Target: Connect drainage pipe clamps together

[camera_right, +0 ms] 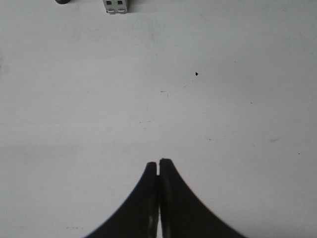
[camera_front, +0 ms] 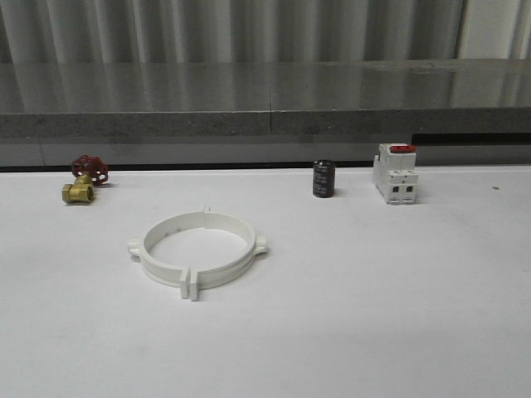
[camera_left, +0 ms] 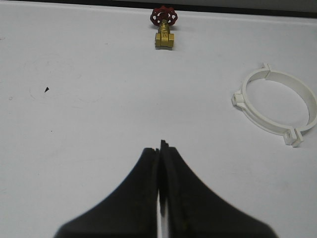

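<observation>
Both grippers are pinched shut with nothing between the fingers. My left gripper (camera_left: 160, 147) hangs over bare table (camera_front: 398, 315), fingertips pressed together. My right gripper (camera_right: 158, 163) is in the same state, pads meeting in a thin seam above a blank stretch of white surface.

From the left wrist camera I see the drainage pipe clamps (camera_left: 277, 106) ahead of the fingers and off to the side that faces the middle of the table, well apart from them. The brass valve (camera_left: 164, 30) with the red handwheel sits farther out, almost straight ahead of the fingers.

In the front view the drainage pipe clamps (camera_front: 197, 250) lie flat, left of centre, the two halves set together as one ring. The end tabs meet at the near and far points, so the seam runs front to back; the ears point left and right.

I judge the left arm the nearer one. The right wrist camera shows the breaker (camera_right: 115, 6) far ahead, beside the dark capacitor (camera_front: 323, 178).
</observation>
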Action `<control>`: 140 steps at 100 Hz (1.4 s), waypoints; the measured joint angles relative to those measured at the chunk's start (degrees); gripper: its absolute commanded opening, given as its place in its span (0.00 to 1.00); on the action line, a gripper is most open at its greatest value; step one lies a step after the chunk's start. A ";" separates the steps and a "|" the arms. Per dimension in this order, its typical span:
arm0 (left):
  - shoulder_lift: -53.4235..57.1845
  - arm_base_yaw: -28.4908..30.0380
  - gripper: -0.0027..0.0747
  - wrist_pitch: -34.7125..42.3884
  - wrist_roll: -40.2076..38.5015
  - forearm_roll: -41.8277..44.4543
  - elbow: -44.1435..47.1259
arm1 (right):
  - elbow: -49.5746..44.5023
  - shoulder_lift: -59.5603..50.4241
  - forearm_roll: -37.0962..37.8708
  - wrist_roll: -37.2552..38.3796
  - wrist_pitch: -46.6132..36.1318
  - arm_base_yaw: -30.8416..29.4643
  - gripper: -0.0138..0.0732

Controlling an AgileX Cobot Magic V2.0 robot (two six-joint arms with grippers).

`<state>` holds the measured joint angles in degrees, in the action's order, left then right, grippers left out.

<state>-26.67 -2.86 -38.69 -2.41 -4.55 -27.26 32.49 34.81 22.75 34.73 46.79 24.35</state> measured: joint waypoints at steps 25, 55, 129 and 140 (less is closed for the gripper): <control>0.00 0.00 0.01 0.00 0.00 0.00 0.00 | 0.00 -0.25 0.00 0.00 0.05 0.00 0.08; 0.00 0.00 0.01 0.00 0.00 0.00 0.00 | 0.00 -0.25 0.00 0.00 0.05 0.00 0.08; 0.00 0.00 0.01 0.00 0.00 0.00 0.00 | -15.25 -22.61 -7.14 -18.59 -24.35 -13.57 0.08; 0.00 0.00 0.01 0.00 0.00 0.00 0.00 | -20.67 -28.08 -12.79 -24.40 -28.31 -16.16 0.08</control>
<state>-26.67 -2.86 -38.69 -2.41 -4.55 -27.26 11.82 6.72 9.96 10.33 18.47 8.18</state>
